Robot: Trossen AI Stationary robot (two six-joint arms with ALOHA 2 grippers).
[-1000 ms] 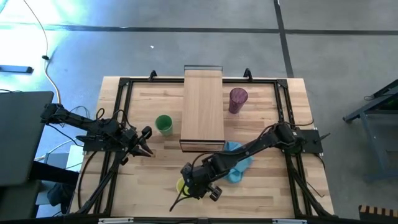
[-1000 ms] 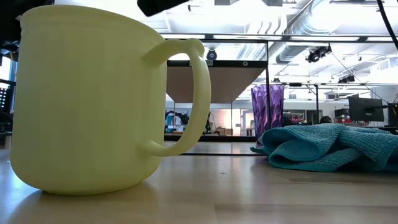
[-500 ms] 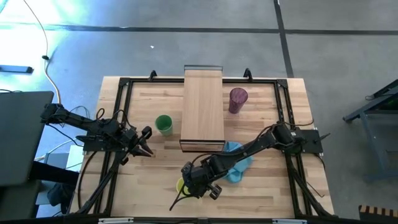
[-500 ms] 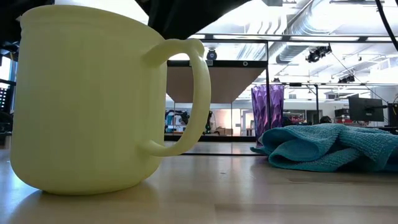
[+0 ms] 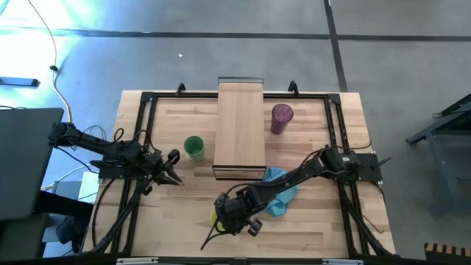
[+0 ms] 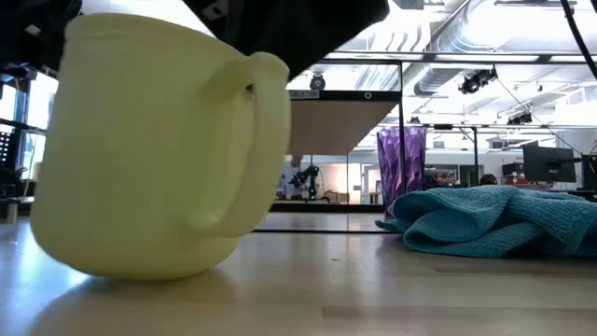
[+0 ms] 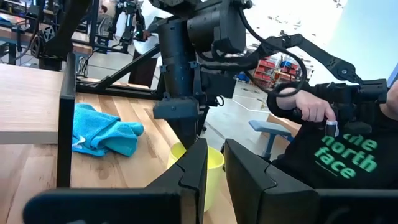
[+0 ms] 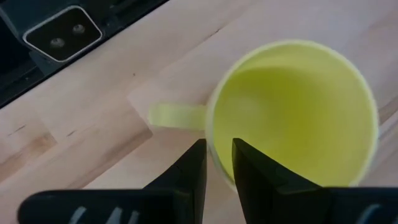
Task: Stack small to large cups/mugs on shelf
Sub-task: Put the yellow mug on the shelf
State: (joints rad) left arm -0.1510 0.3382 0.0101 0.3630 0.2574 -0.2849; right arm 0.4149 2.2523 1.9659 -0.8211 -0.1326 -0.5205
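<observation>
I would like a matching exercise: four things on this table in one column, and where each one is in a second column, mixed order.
1. yellow mug
2. green cup
3. purple tumbler
4. blue cloth

A. beside the shelf's left side
B. under the right arm, near the shelf's front end
C. with its rim between the parted fingers of the right gripper
D. beside the shelf's right side

Pairs: 1-C, 2-A, 3-D, 4-B

Counted on the table: three drinking vessels, namely one yellow mug [image 6: 149, 149], one green cup [image 5: 193, 147], one purple tumbler [image 5: 281, 118]. One blue cloth [image 6: 490, 219] is noted, and one raised wooden shelf [image 5: 240, 126]. Two dark robot arms are seen. One person is partly visible beyond the table.
</observation>
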